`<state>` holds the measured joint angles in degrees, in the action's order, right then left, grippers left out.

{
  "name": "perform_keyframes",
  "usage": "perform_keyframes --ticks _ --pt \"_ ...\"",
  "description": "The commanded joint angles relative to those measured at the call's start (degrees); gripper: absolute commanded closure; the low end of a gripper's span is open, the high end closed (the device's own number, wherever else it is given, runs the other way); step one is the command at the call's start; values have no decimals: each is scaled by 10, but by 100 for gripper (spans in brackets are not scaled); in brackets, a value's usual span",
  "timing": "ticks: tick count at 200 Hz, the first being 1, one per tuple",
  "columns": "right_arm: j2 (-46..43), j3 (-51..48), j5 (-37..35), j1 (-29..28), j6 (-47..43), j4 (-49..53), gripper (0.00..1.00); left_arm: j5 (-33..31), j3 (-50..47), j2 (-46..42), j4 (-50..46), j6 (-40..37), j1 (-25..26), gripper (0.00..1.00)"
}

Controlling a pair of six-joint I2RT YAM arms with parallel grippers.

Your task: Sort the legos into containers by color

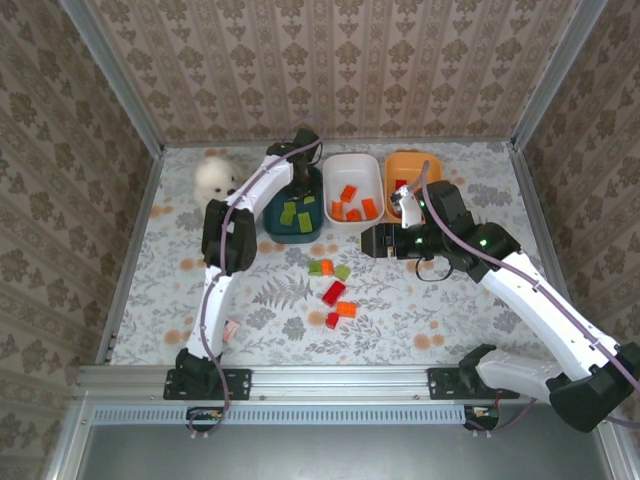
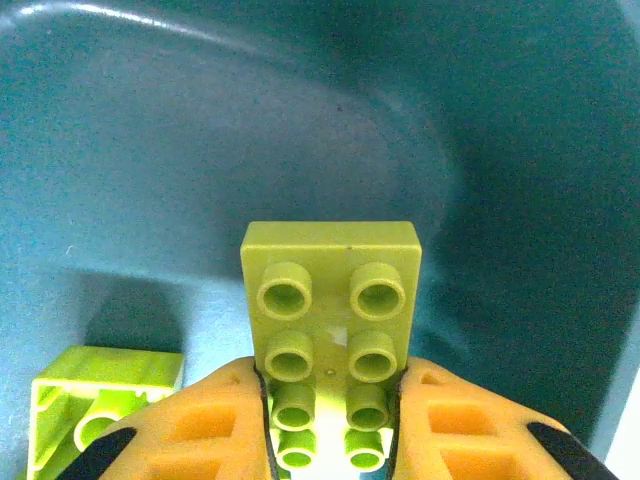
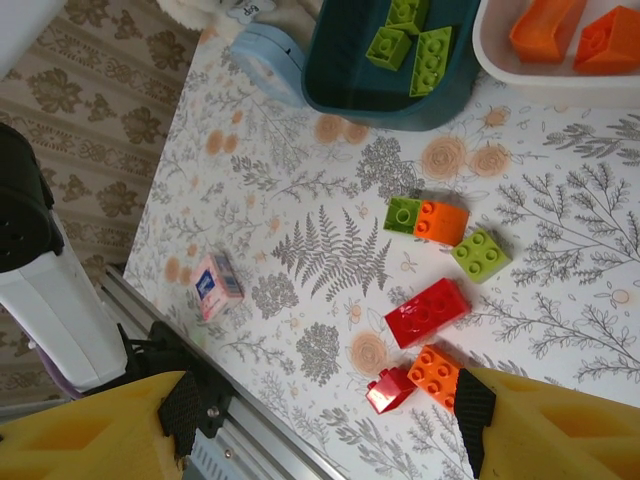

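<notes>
My left gripper (image 2: 330,430) is shut on an oblong light green lego (image 2: 330,300), held studs toward the camera inside the dark teal tub (image 2: 300,120). Another green lego (image 2: 100,400) lies below on the left. From above, the left gripper (image 1: 298,188) hangs over the teal tub (image 1: 293,234). The white tub (image 1: 352,160) holds orange legos, and the orange tub (image 1: 412,160) stands to its right. My right gripper (image 3: 320,440) hovers open above loose legos: a red one (image 3: 427,312), an orange one (image 3: 435,372), a small red one (image 3: 390,390) and a green one (image 3: 480,254).
A pink-and-white box (image 3: 216,285) lies near the front rail (image 1: 320,380). A light-blue round object (image 3: 268,62) sits left of the teal tub, with a white fluffy thing (image 1: 215,178) beyond it. Papered walls close in the table on three sides.
</notes>
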<state>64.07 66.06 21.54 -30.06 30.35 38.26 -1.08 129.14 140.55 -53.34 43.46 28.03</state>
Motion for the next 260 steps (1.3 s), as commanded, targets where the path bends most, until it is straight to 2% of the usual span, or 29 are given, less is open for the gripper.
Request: perform_keyframes --ticks 1,29,109,140,181,209,234,260 --pt "0 15 0 -1 10 -13 29 2 10 4 -21 -7 -7 73" --pt "-2 12 -4 -1 11 -8 29 6 9 13 -29 -4 -7 72" --pt "1 24 -22 -1 -14 23 28 35 21 -11 -26 9 -7 48" --pt "0 28 -29 -1 -28 40 28 31 44 -28 -42 14 -8 46" --pt "12 35 -60 -21 -62 75 30 12 34 -102 -35 27 -8 44" --pt "49 44 -113 -87 -81 103 30 4 -56 -204 7 31 -6 42" --pt "95 47 -147 -123 -40 112 30 10 -225 -348 93 21 -6 38" --pt "147 52 -156 -139 30 99 29 53 -433 -516 206 3 -3 29"
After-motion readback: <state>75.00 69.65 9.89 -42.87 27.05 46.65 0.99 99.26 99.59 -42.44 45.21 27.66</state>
